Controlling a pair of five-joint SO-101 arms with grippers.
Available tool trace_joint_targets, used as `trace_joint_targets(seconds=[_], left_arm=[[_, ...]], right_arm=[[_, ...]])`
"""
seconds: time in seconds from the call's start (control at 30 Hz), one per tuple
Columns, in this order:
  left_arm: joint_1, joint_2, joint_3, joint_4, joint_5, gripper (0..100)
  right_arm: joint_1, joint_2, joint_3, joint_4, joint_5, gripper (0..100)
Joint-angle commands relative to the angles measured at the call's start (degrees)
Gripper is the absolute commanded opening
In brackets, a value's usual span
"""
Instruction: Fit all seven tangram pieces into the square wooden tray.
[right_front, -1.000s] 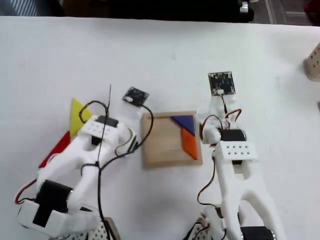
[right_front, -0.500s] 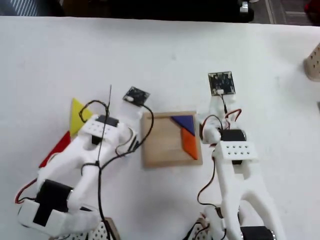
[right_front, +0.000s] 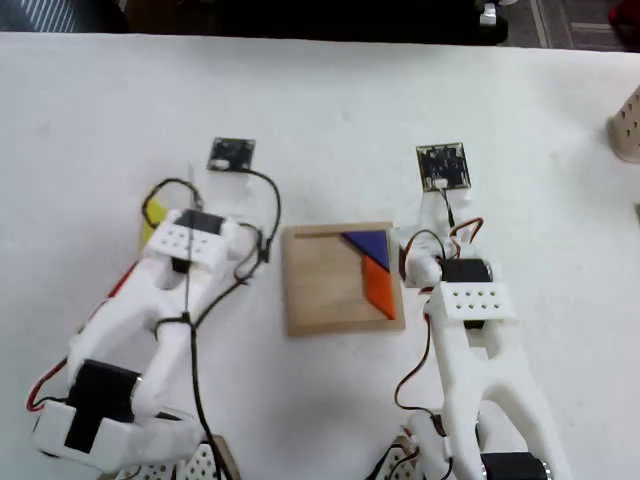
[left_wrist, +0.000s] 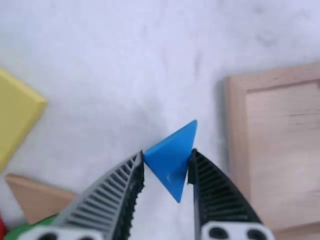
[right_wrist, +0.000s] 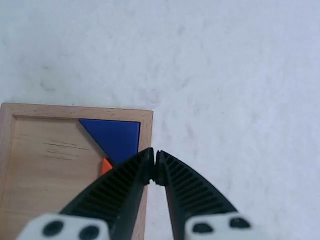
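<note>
Jaws of the left arm are clamped on the light-blue triangle (left_wrist: 171, 157), one finger on its square corner, the other on the middle of its long edge. The triangle is just beside the tray (left_wrist: 235, 150), outside the rim on the left arm's side, over bare desk (right_front: 330, 120). Whether it is lifted or resting on the desk cannot be told.

Its long edge faces the tray and runs nearly parallel to that rim, slightly tilted. The square corner points away from the tray, toward the yellow piece (left_wrist: 15, 120).

The right arm's jaws are closed on nothing, just outside the opposite rim. On that side the dark-blue piece (right_wrist: 114, 135) and the orange piece (right_wrist: 105, 166) lie inside the tray, touching each other. The rest of the tray floor is bare wood.

The step in hand looks like carrying the triangle into the tray. A grip on a corner may let the piece swivel, so the move should be slow and level. It should be raised enough to pass over the rim without catching, then lowered flat. Seating it in a corner with both short edges against the rim would hold it firm, if the layout allows. The yellow piece and the other pieces beyond it are well apart from the tray.
</note>
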Motion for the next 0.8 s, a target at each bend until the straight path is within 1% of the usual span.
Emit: trace_joint_targets(seconds=[0.0, 0.1, 0.17, 0.23, 0.4, 0.47, 0.57, 0.63, 0.73, 0.77], left_arm=[[9.3, -0.8, -3.9, -1.1, 7.3, 14], [15.0, -0.5, -5.5, -1.7, 7.6, 14], [17.1, -0.3, -6.6, -2.5, 7.6, 14], [18.2, -0.2, -6.3, -5.7, 7.6, 14], [18.3, -0.1, -2.1, -13.5, 7.3, 15], [18.4, -0.1, -1.1, -14.9, 7.3, 19], [20.5, -0.1, 0.0, -14.9, 7.6, 29], [22.5, -0.1, 1.3, -14.6, 7.6, 34], [23.3, -0.7, 2.4, -14.5, 7.3, 34], [22.5, -0.8, 2.5, -14.3, 7.2, 33]], right_arm=[[-0.1, -2.2, -0.6, -1.5, 1.3, 1.8], [-0.1, -2.2, -0.6, -1.5, 1.3, 1.8], [-0.1, -2.2, -0.6, -1.5, 1.3, 1.8], [-0.1, -2.1, -0.6, -1.5, 1.3, 1.8], [-0.1, -2.1, -0.6, -1.5, 1.3, 1.8], [-0.1, -2.1, -0.6, -1.5, 1.3, 1.8], [-0.1, -2.1, -0.6, -1.5, 1.3, 1.8], [-0.1, -2.1, -0.6, -1.5, 1.3, 1.8], [-0.1, -2.1, -0.5, -1.5, 1.3, 1.8], [-0.1, -2.1, -0.5, -1.5, 1.3, 1.8]])
